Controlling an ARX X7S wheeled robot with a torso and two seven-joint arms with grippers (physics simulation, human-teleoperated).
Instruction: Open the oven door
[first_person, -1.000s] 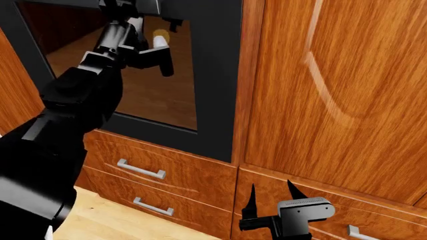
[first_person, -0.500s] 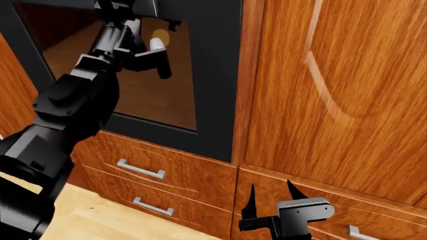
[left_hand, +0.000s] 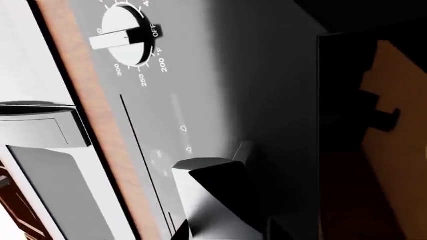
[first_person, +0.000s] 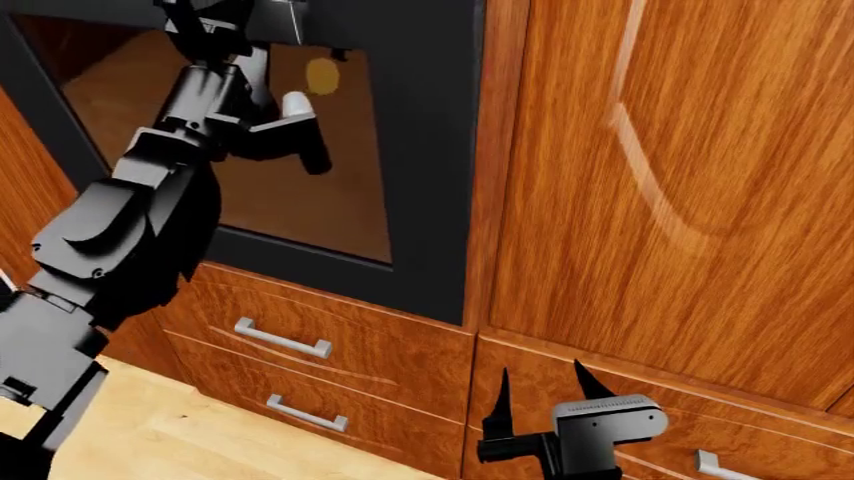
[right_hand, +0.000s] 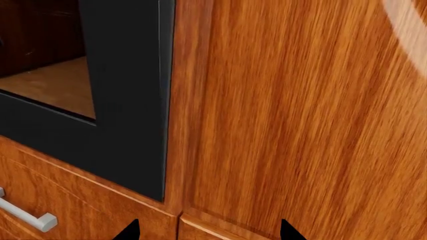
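1. The oven door (first_person: 427, 150) is the landmark: a black-framed panel with a dark tinted window, set in the wooden cabinetry at the upper left of the head view, with its lower right corner also showing in the right wrist view (right_hand: 127, 125).
2. The left gripper (first_person: 220, 15) reaches up to the top edge of the oven door, where it runs out of the head view; its arm crosses in front of the window.
3. Whether the left claw is clamped on the oven door's handle or only around it cannot be told: its tips are cut off in the head view, and the left wrist view shows two dark fingertips with the handle between them, close to the grey control panel (left_hand: 200, 100).
4. A white temperature knob (left_hand: 127, 36) sits on that panel, above the oven door's top edge.
5. The right gripper (first_person: 541, 385) hangs low, below and to the right of the oven door, its two black fingertips spread apart and holding nothing.
6. A tall reddish cabinet door (first_person: 681, 170) stands just right of the oven door.
7. Two wooden drawer fronts lie below the oven door, each with a small silver handle (first_person: 282, 338).
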